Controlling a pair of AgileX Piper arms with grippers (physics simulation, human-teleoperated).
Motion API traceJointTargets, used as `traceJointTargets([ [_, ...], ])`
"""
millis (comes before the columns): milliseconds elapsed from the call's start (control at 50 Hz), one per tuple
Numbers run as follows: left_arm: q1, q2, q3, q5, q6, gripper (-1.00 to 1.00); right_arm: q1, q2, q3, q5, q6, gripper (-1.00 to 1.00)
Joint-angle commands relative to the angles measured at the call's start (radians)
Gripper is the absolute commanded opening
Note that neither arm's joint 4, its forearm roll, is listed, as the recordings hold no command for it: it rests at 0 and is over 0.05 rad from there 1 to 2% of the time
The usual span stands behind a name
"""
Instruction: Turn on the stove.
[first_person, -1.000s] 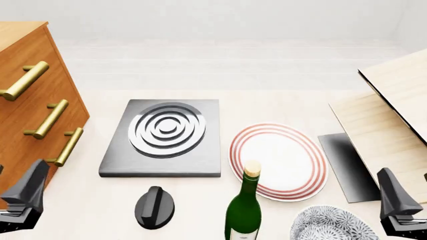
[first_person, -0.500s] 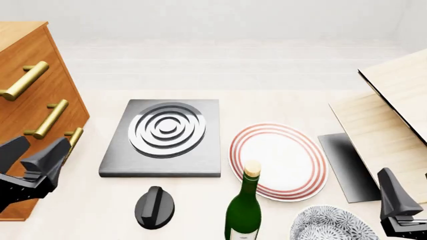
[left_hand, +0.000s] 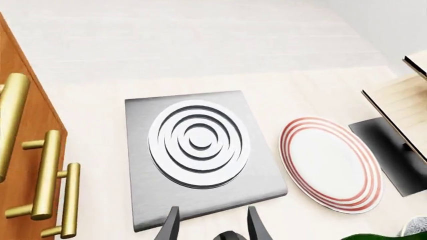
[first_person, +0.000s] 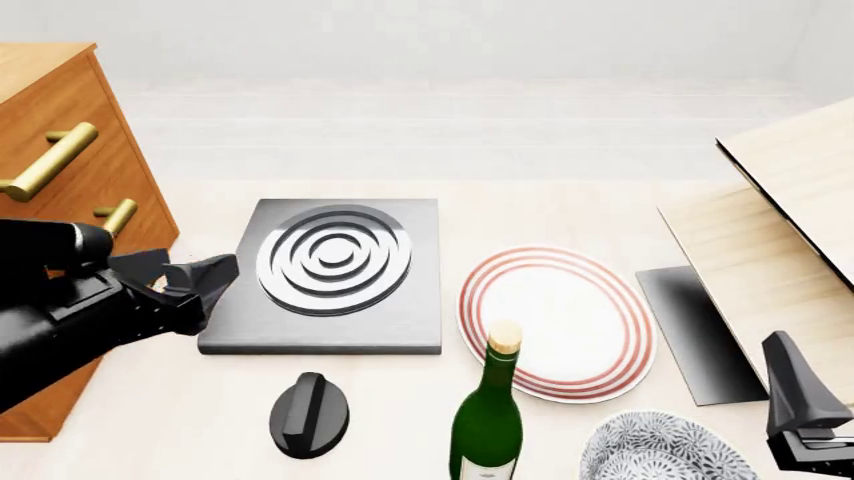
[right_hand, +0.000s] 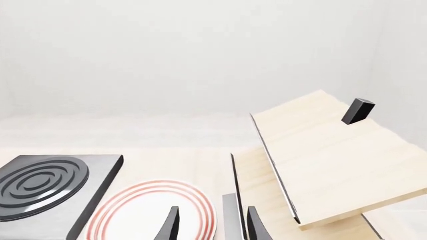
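While the open, empty left end effector (first_person: 200, 285) hovers at the stove's (first_person: 327, 275) left edge at frame centre-left, the knob (first_person: 310, 415) sits apart on the counter (first_person: 561, 205), lower centre.

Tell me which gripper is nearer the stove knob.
Left. The left gripper hangs at the stove's left edge, just behind and left of the knob; the right gripper sits far right, past the plate.

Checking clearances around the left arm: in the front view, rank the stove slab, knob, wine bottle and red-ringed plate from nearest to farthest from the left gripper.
1. Stove slab, right beside the left gripper.
2. Knob, nearer the camera.
3. Wine bottle, centre foreground.
4. Plate, to the right.
Bottle and plate are close to call.
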Motion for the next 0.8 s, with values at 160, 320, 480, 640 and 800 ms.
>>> traceJointTargets([
  [160, -0.185, 0.235, -0.084, 0.023, -0.166, 1.0, -0.008, 0.0, -0.004, -0.014, -0.013, 1.0],
  [320, -0.197, 0.359, -0.165, 0.074, -0.117, 1.0, -0.013, -0.001, 0.005, -0.022, -0.01, 1.0],
  [480, -0.208, 0.485, -0.176, 0.087, -0.05, 1.0, -0.014, -0.001, 0.014, -0.03, -0.011, 1.0],
  [640, -0.163, 0.555, -0.219, 0.106, 0.01, 1.0, -0.007, -0.001, 0.013, -0.027, -0.02, 1.0],
  [800, -0.157, 0.614, -0.233, 0.095, 0.01, 1.0, -0.012, -0.001, 0.008, -0.021, -0.019, 1.0],
])
